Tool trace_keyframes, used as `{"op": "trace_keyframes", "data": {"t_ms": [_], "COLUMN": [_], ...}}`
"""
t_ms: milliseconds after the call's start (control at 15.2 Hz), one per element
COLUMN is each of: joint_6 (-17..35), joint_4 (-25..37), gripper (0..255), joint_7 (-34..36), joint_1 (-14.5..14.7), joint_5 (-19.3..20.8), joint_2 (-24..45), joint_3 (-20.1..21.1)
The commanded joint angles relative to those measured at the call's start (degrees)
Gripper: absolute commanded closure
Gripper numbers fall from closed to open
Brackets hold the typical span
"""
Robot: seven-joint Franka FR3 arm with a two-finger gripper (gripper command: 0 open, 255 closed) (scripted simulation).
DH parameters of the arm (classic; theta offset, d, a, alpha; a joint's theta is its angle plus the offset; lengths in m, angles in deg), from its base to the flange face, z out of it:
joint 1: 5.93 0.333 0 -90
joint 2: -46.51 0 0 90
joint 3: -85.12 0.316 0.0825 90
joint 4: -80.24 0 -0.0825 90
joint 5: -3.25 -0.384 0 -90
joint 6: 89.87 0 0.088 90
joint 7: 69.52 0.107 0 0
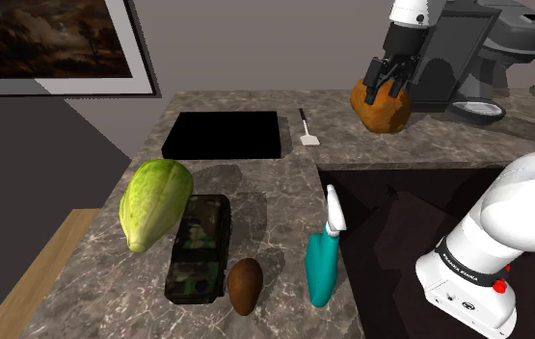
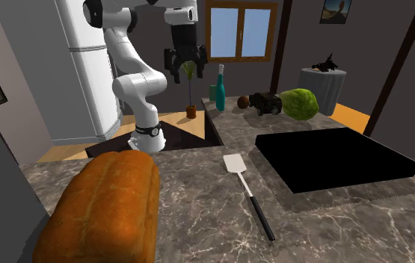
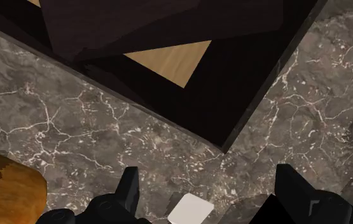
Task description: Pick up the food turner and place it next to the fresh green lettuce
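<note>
Between spread fingers point(image 3: 129, 189), well below them: food turner point(image 3: 191, 210) blade (white), untouched, on counter point(image 3: 105, 127).

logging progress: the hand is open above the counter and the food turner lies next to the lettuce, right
No. The hand is open above the counter, but the food turner lies beside the black slab, apart from the lettuce; the shoulder view shows it.

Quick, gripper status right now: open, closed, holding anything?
Gripper: jaws open, holding nothing. The turner lies on the counter below it, not gripped.
</note>
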Motion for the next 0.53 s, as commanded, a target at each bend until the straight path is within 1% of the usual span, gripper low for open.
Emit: {"op": "trace_keyframes", "data": {"t_ms": [0,462], "joint_6": [0.0,11.9], "joint_4": [0.0,2.9], "gripper": [0,0], "joint_7": [0.0,7.4], "joint_1": [0.0,-1.9], "joint_5": [0.0,-0.2], "joint_2": [0.0,14.3], "joint_3": [0.0,2.1]}}
